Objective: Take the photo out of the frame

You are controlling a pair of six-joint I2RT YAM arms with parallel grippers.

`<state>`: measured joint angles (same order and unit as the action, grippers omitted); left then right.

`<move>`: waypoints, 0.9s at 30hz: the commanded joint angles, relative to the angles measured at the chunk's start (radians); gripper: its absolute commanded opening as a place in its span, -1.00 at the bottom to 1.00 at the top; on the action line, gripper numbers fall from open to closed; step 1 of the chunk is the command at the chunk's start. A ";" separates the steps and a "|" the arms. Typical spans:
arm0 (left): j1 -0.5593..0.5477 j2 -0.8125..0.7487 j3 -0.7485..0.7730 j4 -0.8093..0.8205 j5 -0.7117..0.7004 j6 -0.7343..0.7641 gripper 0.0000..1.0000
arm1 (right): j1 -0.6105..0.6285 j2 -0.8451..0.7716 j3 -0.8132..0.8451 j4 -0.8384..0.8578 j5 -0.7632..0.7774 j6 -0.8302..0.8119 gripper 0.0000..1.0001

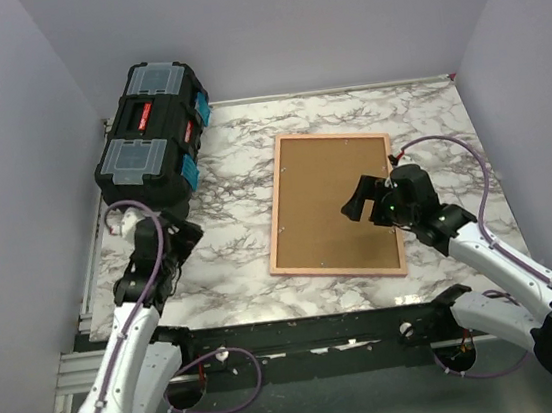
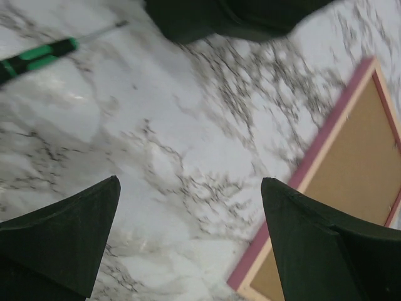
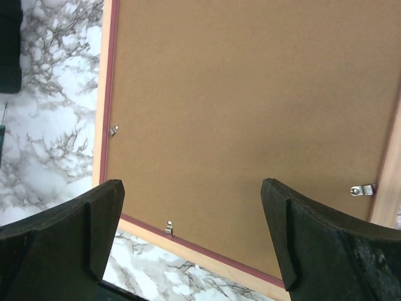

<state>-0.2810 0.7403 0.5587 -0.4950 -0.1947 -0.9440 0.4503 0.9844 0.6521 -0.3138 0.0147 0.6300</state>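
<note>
Jaws both gape wide and empty, right pair above frame.

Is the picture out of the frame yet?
Not yet. Nothing looks done: the thin pink picture frame lies brown back up, small metal clips at its edges. The right tool hovers open above it; the left tool is open beside it. Left: clips, backing, photo.

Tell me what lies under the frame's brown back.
The frame lies face down on the table, so only its brown back shows, held by small metal clips. Anything beneath, the photo included, is covered and cannot be seen.
</note>
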 commanded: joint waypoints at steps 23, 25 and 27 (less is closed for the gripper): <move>0.911 0.542 0.011 0.425 0.492 -0.133 0.87 | -0.001 -0.046 -0.021 0.062 -0.065 -0.052 1.00; 0.912 0.581 0.012 0.418 0.500 -0.141 0.87 | -0.001 -0.050 -0.020 0.055 -0.066 -0.052 1.00; 0.912 0.607 -0.003 0.421 0.515 -0.158 0.87 | -0.001 -0.061 -0.024 0.051 -0.064 -0.053 1.00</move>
<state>0.6228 1.2884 0.5739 -0.0536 0.3023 -1.0752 0.4503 0.9497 0.6323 -0.2703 -0.0578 0.5991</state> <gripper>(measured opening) 0.932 0.998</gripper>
